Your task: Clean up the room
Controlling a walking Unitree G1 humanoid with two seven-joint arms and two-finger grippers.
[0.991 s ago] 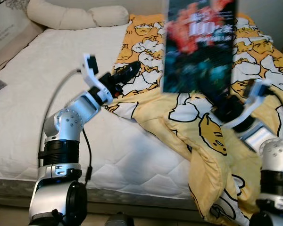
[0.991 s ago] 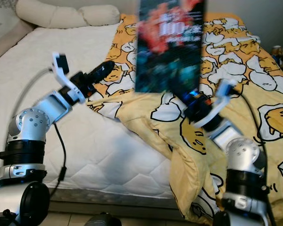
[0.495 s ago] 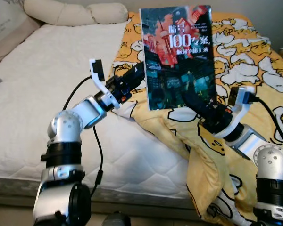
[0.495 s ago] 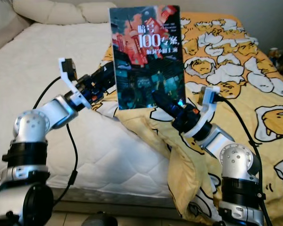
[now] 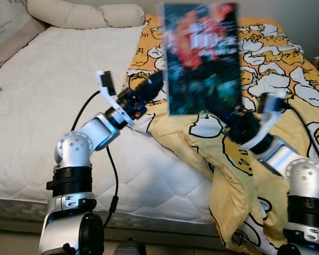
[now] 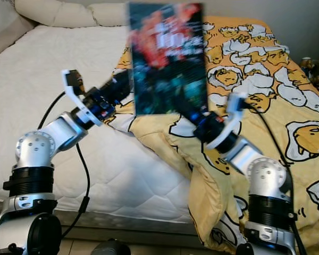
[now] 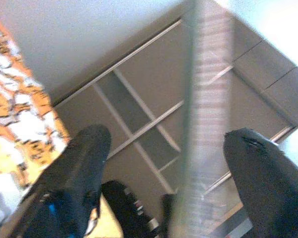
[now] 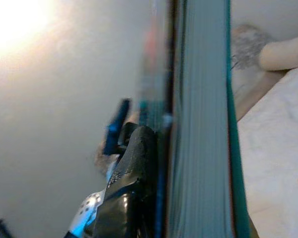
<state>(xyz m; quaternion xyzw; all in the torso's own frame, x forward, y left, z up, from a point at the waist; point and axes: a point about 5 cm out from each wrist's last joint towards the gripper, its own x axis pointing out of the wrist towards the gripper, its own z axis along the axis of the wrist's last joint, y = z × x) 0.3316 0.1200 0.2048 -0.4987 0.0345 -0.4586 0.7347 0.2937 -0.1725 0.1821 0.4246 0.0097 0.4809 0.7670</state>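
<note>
A dark book [image 5: 202, 58] with a red-and-teal cover stands upright above the bed, blurred by motion. My right gripper [image 5: 223, 114] is shut on its lower edge from below; in the right wrist view one black finger [image 8: 134, 168] presses flat against the book [image 8: 201, 124]. My left gripper [image 5: 151, 85] reaches in at the book's lower left edge. In the left wrist view its fingers [image 7: 79, 163] stand wide apart, open, with the blurred book edge [image 7: 206, 124] between them, touching neither.
A yellow blanket [image 5: 276, 69] with an egg cartoon print lies bunched on the bed's right half and hangs over the front edge. The white mattress [image 5: 53, 95] is bare on the left. Cream pillows [image 5: 80, 13] lie at the head. Grey cupboards [image 7: 139, 99] appear behind.
The left gripper has closed in on the book's left edge over the second. The book, sharp half a second ago, is blurred again and has shifted slightly with the right arm.
</note>
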